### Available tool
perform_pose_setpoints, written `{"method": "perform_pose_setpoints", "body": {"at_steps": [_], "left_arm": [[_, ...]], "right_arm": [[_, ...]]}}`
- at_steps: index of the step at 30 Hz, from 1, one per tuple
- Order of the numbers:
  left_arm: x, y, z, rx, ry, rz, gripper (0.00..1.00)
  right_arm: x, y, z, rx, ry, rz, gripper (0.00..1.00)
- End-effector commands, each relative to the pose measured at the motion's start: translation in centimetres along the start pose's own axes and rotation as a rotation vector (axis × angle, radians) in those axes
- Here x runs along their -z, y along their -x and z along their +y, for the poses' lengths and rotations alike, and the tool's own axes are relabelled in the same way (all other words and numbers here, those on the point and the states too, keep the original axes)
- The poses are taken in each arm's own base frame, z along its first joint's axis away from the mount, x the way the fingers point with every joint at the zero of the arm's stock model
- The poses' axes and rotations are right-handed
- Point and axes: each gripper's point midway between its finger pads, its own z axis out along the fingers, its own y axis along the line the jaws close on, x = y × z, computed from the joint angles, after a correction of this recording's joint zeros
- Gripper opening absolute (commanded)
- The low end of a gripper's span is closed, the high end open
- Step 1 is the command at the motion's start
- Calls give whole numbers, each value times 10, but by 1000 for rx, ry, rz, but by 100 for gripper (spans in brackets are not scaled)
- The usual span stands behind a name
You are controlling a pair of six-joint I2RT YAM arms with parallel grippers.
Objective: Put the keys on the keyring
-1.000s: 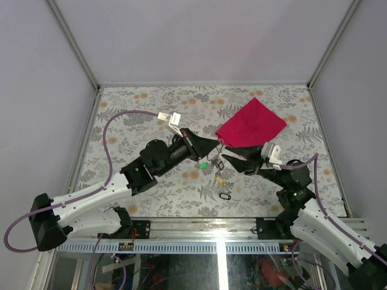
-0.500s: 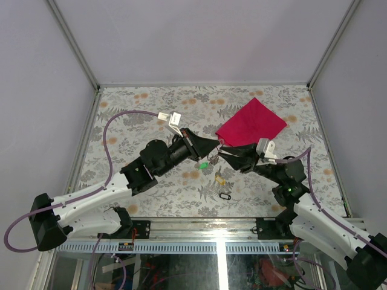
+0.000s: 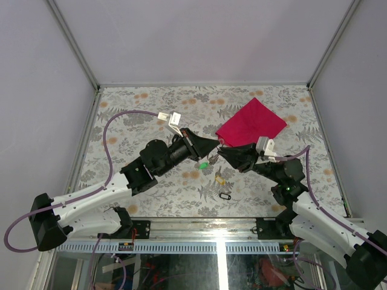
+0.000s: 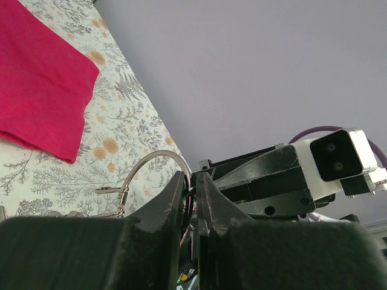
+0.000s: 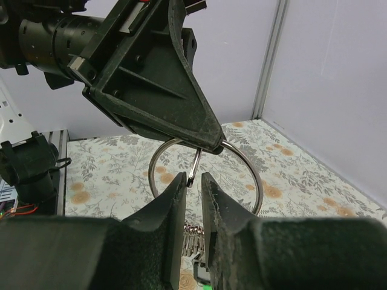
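Note:
My left gripper (image 3: pixel 216 145) hovers over mid-table, shut on the keyring (image 5: pixel 254 176), a thin silver loop whose arc also shows in the left wrist view (image 4: pixel 151 158). A small silver link (image 5: pixel 193 164) hangs from the ring right at the left fingertips (image 5: pixel 205 138). My right gripper (image 5: pixel 193 178) meets it tip to tip (image 3: pixel 223 154); its jaws stand a narrow gap apart with the link's lower end between them. Of the keys, a pale yellow one (image 3: pixel 220 177) and a black-framed one (image 3: pixel 225 196) lie on the table below. A black tag (image 5: pixel 203 277) shows low between my right fingers.
A red cloth (image 3: pixel 251 124) lies at the back right on the floral tabletop (image 3: pixel 133 115). A small green piece (image 3: pixel 204 164) sits under the left gripper. Metal frame rails (image 3: pixel 78 139) and pale walls border the table.
The right gripper has shifted slightly left at the left gripper's tip, and its jaws have narrowed around the hanging link. The left arm has held still.

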Motion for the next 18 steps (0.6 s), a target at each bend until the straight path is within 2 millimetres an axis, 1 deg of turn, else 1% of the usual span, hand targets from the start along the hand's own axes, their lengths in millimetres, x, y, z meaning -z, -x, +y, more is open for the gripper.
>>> {"method": "perform_pose_setpoints", "body": {"at_steps": [1,5,8,10,13,15,16,18], "left_arm": [[0,15,-19,16,-79,-55,0],[-1,14,-18,15,-76,-53,0],[-2,14,-18,15,-75,-51,0],[-2,13,-18,15,-77,-51,0],[-1,14,-18,14,-79,-53,0],[-1,13,-18,9,-80,-50,0],[-1,13,-17,4,-76,-49,2],[-1,13,-16,-11,-69,-49,15]], "right_arm": [[-5,29,3,36,18,-94,21],[-5,30,3,33,18,-96,21],[-6,30,2,27,13,-97,18],[-6,29,1,18,7,-91,13],[-8,26,-2,-7,-5,-69,1],[-8,23,-5,-31,-22,-50,0],[-9,23,-6,-44,-31,-42,0],[-9,24,-7,-71,-45,-22,0]]}}
